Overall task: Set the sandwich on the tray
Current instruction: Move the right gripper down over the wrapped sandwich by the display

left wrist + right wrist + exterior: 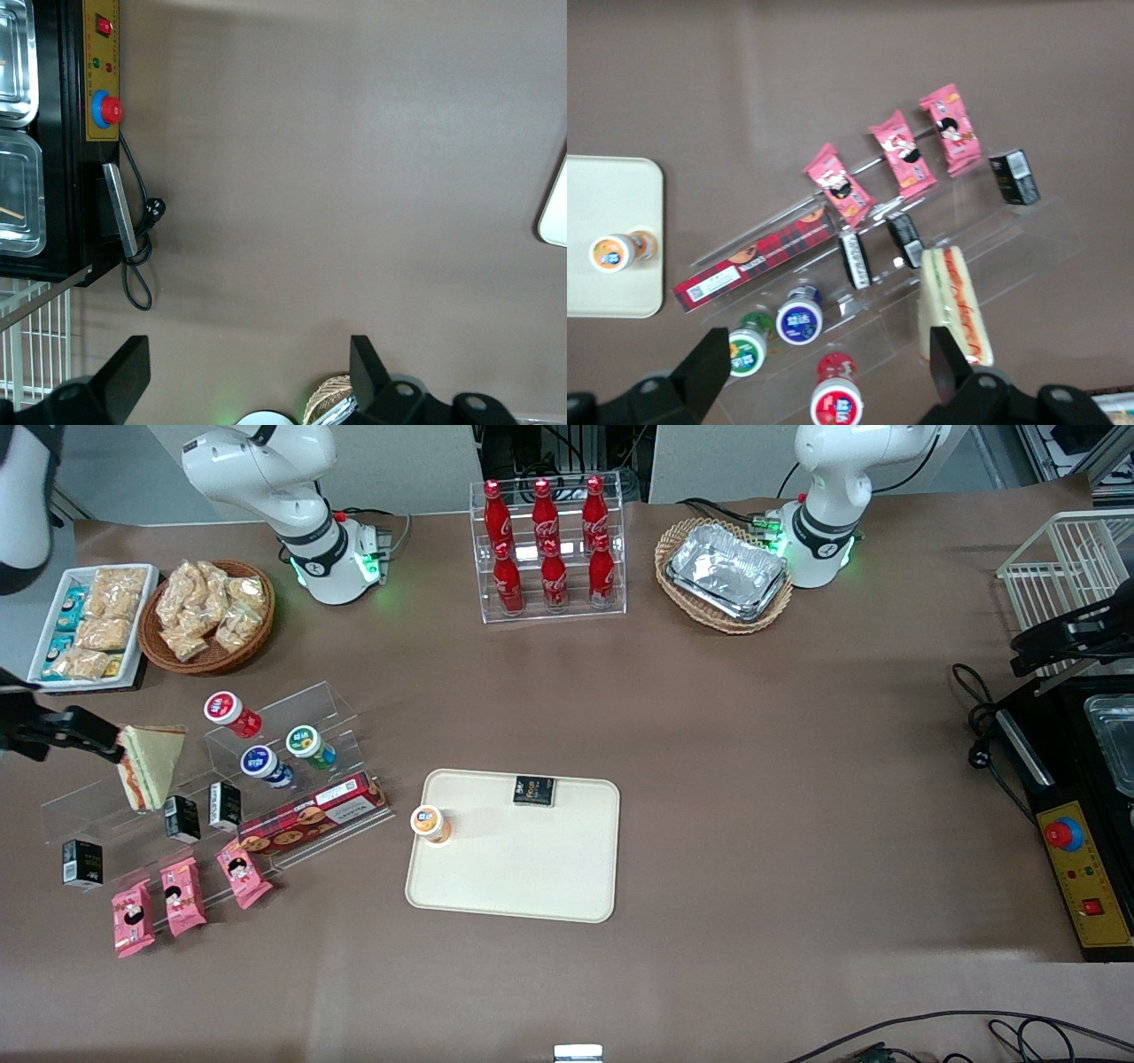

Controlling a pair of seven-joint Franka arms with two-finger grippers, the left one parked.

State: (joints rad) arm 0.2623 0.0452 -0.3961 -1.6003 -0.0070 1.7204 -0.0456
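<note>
Pale-bread triangular sandwich (pixel 152 766), clear-wrapped, with red-orange and green filling at the cut edge: propped on edge on the clear acrylic stepped stand (pixel 292 717), well below one finger of the black two-finger gripper (pixel 830 347). Displayed upright so that the filling faces up and the flat bread faces offer themselves to a pinch.

Gripper spread wide and grasping nothing; poised above the stand, one finger (pixel 950 367) over the end of the sandwich, the other finger over the small capped bottles. Judged: wedge not yet between the fingers, so a sideways correction called for before closing.

Beneath and just beside the gripper on the same stand: red-, blue- and green-capped bottles, long red biscuit box (pixel 312 815), small black cartons, pink snack packets (pixel 184 896). Crowded neighbours, hence a risk of knocking a bottle during the descent.

Large flat cream-beige rectangular tray (pixel 532 886), well apart from the gripper toward the parked arm's end of the brown tabletop (pixel 780 797). Already carrying an orange-capped bottle (pixel 430 823) and a small black carton (pixel 534 790) near its rim; bare middle suited to the sandwich. Task judged at the pre-grasp stage.
</note>
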